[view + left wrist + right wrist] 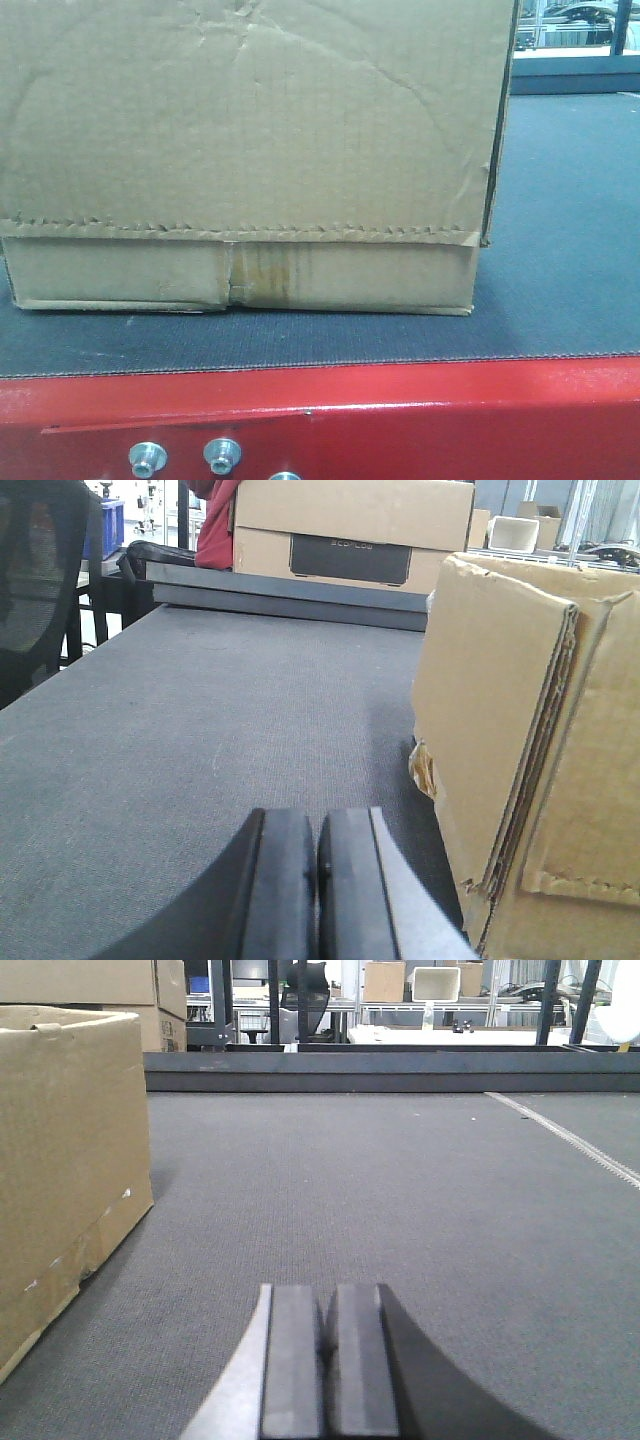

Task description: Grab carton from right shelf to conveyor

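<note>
The carton (250, 130), a big creased brown cardboard box with a jagged flap edge and a yellowish stain, rests on the dark grey conveyor belt (560, 300) behind its red frame (400, 410). From the left wrist the carton (530, 750) stands to the right of my left gripper (317, 825), which is shut with nothing between its pads and hovers low over the belt (200, 740). From the right wrist the carton (60, 1160) stands to the left of my right gripper (327, 1305), also shut and empty, apart from the box. The right shelf is out of view.
A dark raised rail (380, 1070) bounds the belt's far side. Beyond it stand another cardboard box (350, 530), a black mesh chair (40, 570), racks and benches. Silver bolts (222, 455) sit in the red frame. Bare belt (400, 1190) stretches ahead of the right gripper.
</note>
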Available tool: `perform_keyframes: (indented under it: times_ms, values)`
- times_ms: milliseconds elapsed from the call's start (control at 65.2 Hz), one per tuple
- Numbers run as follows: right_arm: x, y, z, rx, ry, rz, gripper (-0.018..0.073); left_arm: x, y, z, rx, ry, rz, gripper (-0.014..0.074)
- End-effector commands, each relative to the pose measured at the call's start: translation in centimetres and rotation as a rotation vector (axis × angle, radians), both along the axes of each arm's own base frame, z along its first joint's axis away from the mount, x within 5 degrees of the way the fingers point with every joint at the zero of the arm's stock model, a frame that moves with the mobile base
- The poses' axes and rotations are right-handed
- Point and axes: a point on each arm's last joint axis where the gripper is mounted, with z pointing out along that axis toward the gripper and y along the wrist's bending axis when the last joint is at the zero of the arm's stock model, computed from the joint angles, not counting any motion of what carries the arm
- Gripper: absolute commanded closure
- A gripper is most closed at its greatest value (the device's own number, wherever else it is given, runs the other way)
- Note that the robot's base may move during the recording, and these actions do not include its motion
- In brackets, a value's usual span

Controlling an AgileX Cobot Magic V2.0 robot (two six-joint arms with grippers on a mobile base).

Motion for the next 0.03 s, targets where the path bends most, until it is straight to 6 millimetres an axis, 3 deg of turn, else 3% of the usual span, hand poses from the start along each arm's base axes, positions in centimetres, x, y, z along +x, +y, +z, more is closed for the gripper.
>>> perform_keyframes:
  times_ms: [0,15]
  values:
    - [-0.04,-0.04,0.14,-0.006,-0.017,-0.007,0.0629,-0.06,0.01,0.24,0.007,-0.023,0.002,0.0586]
    - [-0.04,-0.04,0.14,-0.006,-0.017,-0.007,0.0629,-0.06,0.01,0.24,0.007,-0.023,0.002,0.0586]
